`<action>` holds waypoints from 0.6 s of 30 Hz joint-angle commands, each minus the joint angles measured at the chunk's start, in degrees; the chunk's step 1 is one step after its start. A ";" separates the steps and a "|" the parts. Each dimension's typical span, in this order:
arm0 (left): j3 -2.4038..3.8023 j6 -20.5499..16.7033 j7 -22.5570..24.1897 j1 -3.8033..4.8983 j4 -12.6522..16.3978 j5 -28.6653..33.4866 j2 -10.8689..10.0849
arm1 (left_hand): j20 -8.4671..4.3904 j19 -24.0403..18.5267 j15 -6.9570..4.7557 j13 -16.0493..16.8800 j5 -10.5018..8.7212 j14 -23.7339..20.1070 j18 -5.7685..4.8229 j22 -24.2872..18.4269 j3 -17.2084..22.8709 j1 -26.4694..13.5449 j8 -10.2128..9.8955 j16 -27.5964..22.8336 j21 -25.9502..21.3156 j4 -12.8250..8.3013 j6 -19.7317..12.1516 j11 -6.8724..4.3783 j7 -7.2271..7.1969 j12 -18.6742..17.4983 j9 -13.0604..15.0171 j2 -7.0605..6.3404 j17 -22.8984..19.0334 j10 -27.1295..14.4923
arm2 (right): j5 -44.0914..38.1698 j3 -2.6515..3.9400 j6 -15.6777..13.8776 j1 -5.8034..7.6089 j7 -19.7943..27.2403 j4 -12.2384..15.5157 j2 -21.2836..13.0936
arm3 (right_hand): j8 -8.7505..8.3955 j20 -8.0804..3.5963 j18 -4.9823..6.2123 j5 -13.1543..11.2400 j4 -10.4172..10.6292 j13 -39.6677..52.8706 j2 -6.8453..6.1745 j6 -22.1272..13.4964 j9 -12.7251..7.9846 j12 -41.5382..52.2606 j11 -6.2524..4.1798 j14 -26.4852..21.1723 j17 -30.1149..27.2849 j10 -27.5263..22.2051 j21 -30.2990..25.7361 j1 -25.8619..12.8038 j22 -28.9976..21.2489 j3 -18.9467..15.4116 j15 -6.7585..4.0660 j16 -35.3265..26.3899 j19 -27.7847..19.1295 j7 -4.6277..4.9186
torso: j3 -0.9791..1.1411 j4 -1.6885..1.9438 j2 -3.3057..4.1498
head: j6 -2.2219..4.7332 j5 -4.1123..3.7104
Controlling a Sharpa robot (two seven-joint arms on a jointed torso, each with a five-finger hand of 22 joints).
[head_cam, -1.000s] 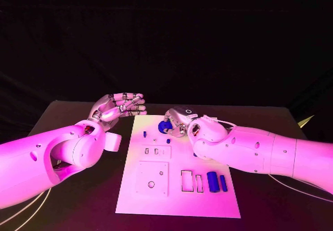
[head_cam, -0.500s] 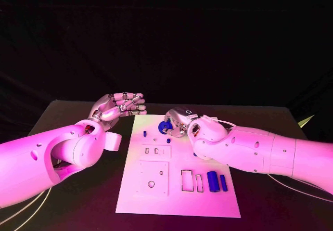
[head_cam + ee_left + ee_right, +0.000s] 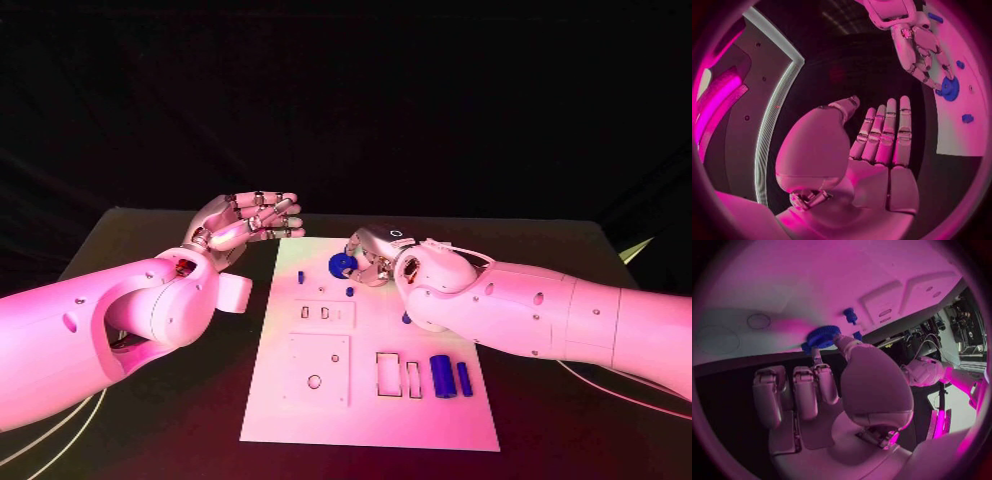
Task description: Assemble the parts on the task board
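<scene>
Pink-magenta light overall, dark backdrop; wrist views fisheye-bent, edges vignetted.

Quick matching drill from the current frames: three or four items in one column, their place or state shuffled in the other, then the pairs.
1. blue gear
2. left hand
3. two blue bars
4. right hand

a. holds nothing, beside the task board's far left corner
b. lying on the board's near right part
c. pinches the gear
d. at the board's far end, in fingertips

1-d, 2-a, 3-b, 4-c
</scene>
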 commanded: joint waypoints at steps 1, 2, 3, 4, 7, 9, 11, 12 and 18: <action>0.05 0.67 0.31 0.07 0.16 0.12 0.03 | 0.16 0.20 0.05 0.02 -0.26 -0.18 0.72 -0.07 -0.24 0.53 -0.36 -0.18 0.11 -0.25 -0.48 0.11 2.50 -0.26 -0.08 -0.01 0.13 -0.16 | 0.93 0.00 1.42 -0.03 -0.75 0.09 -0.32 | -0.01 0.20 -0.25 -0.30 0.35 8.49 0.03 0.30 0.01 0.25 0.24 6.04 14.92 0.32 -0.09 -0.52 14.61 0.01 0.36 0.30 5.75 -0.04 | 0.02 -0.04 0.03 | 0.07 -0.04; 0.05 0.66 0.31 0.07 0.17 0.12 0.02 | 0.16 0.20 0.05 0.02 -0.26 -0.18 0.72 -0.07 -0.24 0.53 -0.36 -0.18 0.11 -0.25 -0.48 0.11 2.50 -0.26 -0.08 -0.01 0.13 -0.16 | 0.97 0.00 1.12 -0.05 -0.83 0.19 -0.50 | -0.01 0.20 -0.25 -0.30 0.35 8.49 0.03 0.30 0.01 0.25 0.24 6.04 14.92 0.32 -0.09 -0.52 14.61 0.01 0.36 0.30 5.75 -0.04 | 0.03 -0.01 0.03 | 0.06 -0.05; 0.05 0.65 0.31 0.07 0.18 0.12 0.00 | 0.16 0.20 0.05 0.02 -0.25 -0.18 0.72 -0.07 -0.22 0.57 -0.37 -0.19 0.11 -0.27 -0.48 0.11 2.49 -0.26 -0.08 0.03 0.14 -0.16 | 1.00 0.00 0.65 -0.06 -0.90 0.38 -0.76 | -0.01 0.20 -0.25 -0.30 0.35 8.49 0.03 0.30 0.01 0.25 0.24 6.04 14.92 0.32 -0.09 -0.52 14.61 0.01 0.36 0.30 5.75 -0.04 | 0.05 0.01 0.02 | 0.03 -0.02; 0.05 0.64 0.32 0.07 0.18 0.12 -0.02 | 0.16 0.20 0.05 0.02 -0.25 -0.18 0.72 -0.07 -0.22 0.57 -0.37 -0.19 0.11 -0.27 -0.48 0.11 2.49 -0.26 -0.08 0.03 0.14 -0.16 | 0.99 0.00 0.29 -0.07 -0.94 0.55 -0.95 | -0.01 0.20 -0.25 -0.30 0.35 8.49 0.03 0.30 0.01 0.25 0.24 6.04 14.92 0.32 -0.09 -0.52 14.61 0.01 0.36 0.30 5.75 -0.04 | 0.08 -0.01 0.03 | 0.04 0.00; 0.05 0.62 0.33 0.07 0.17 0.12 -0.04 | 0.16 0.20 0.05 0.02 -0.25 -0.18 0.72 -0.07 -0.22 0.57 -0.37 -0.19 0.11 -0.27 -0.48 0.11 2.49 -0.26 -0.08 0.03 0.14 -0.16 | 0.98 0.00 -0.78 -0.11 -0.99 1.12 -1.58 | -0.01 0.19 -0.26 -0.30 0.36 8.64 0.03 0.32 0.01 0.42 0.24 6.04 14.93 0.45 -0.07 -0.56 14.63 0.00 0.36 0.30 5.76 -0.04 | 0.08 0.00 0.02 | 0.05 0.03; 0.05 0.62 0.34 0.06 0.12 0.12 -0.03 | 0.16 0.20 0.05 0.02 -0.25 -0.18 0.72 -0.07 -0.22 0.57 -0.37 -0.19 0.11 -0.27 -0.48 0.11 2.49 -0.26 -0.08 0.03 0.14 -0.16 | 1.12 0.00 -1.93 -0.14 -1.06 1.81 -2.41 | -0.01 0.19 -0.28 -0.23 0.36 8.73 0.05 0.35 0.01 0.51 0.23 6.04 14.94 0.54 0.01 -0.57 14.72 0.01 0.36 0.30 5.81 -0.05 | 0.10 -0.02 -0.01 | 0.06 0.13; 0.05 0.63 0.34 0.06 0.08 0.12 -0.01 | 0.16 0.20 0.05 0.02 -0.25 -0.18 0.72 -0.07 -0.22 0.57 -0.37 -0.19 0.11 -0.27 -0.48 0.11 2.49 -0.26 -0.08 0.03 0.14 -0.16 | 1.34 0.00 -2.84 -0.15 -1.04 2.51 -3.19 | -0.01 0.19 -0.27 -0.18 0.35 8.84 0.06 0.37 0.01 0.62 0.22 6.04 14.94 0.63 -0.02 -0.57 14.68 0.01 0.36 0.31 5.79 -0.06 | 0.08 -0.02 -0.02 | 0.09 0.10; 0.05 0.64 0.35 0.06 0.07 0.12 0.00 | 0.16 0.20 0.05 0.02 -0.25 -0.18 0.72 -0.07 -0.22 0.57 -0.37 -0.19 0.11 -0.27 -0.48 0.11 2.49 -0.26 -0.08 0.03 0.14 -0.16 | 1.50 0.02 -3.57 -0.15 -1.00 3.18 -3.89 | -0.01 0.19 -0.27 -0.18 0.35 8.84 0.06 0.37 0.01 0.62 0.22 6.04 14.94 0.63 -0.02 -0.57 14.68 0.01 0.36 0.31 5.79 -0.06 | 0.09 -0.03 -0.02 | 0.09 0.10; 0.05 0.60 0.43 0.05 -0.02 0.12 -0.08 | 0.16 0.20 0.05 0.02 -0.25 -0.18 0.72 -0.07 -0.22 0.57 -0.37 -0.19 0.11 -0.27 -0.48 0.11 2.49 -0.26 -0.08 0.03 0.14 -0.16 | 4.55 0.35 -6.68 0.56 0.16 8.20 -9.66 | 0.01 0.15 -0.26 0.18 0.03 8.93 -0.10 0.61 0.05 0.72 0.14 6.01 14.78 0.73 -0.06 -0.37 14.64 0.07 0.30 0.25 5.77 -0.15 | 0.09 -0.20 -0.11 | 0.24 -0.27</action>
